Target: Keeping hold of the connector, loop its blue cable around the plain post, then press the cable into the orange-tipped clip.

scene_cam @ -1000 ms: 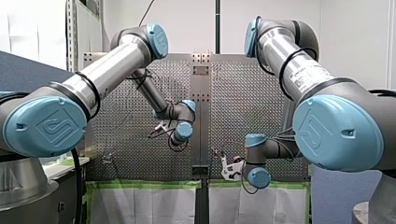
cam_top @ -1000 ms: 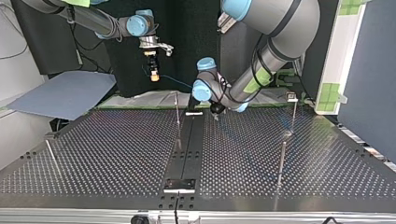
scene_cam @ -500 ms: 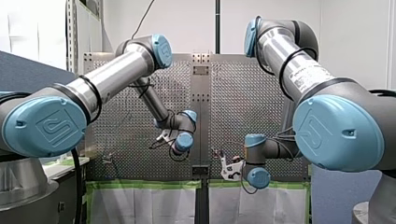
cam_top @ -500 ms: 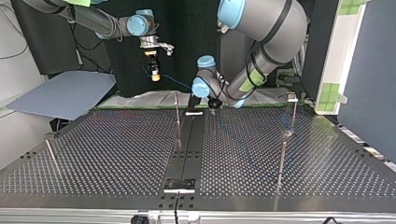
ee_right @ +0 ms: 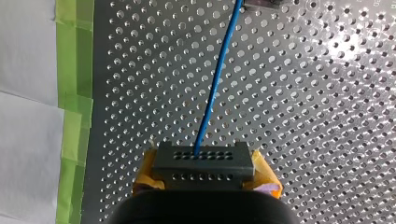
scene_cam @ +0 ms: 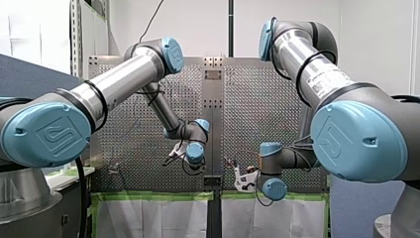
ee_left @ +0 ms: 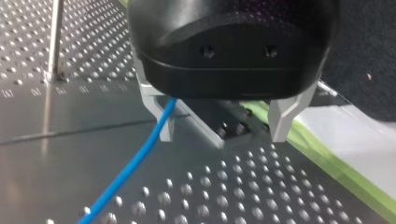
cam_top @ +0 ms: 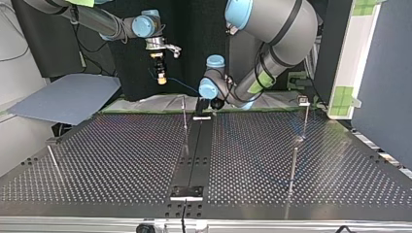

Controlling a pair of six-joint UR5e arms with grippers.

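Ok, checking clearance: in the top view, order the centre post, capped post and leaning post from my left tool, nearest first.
1. centre post, just view-left of my left tool.
2. capped post, far right.
3. leaning post, near left edge.

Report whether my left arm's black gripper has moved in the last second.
Yes. In the top view, my left gripper shifted leftward, toward the black centre rail.

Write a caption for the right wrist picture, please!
My right gripper clamps the dark connector in yellow pads; its blue cable stretches ahead over the perforated table.
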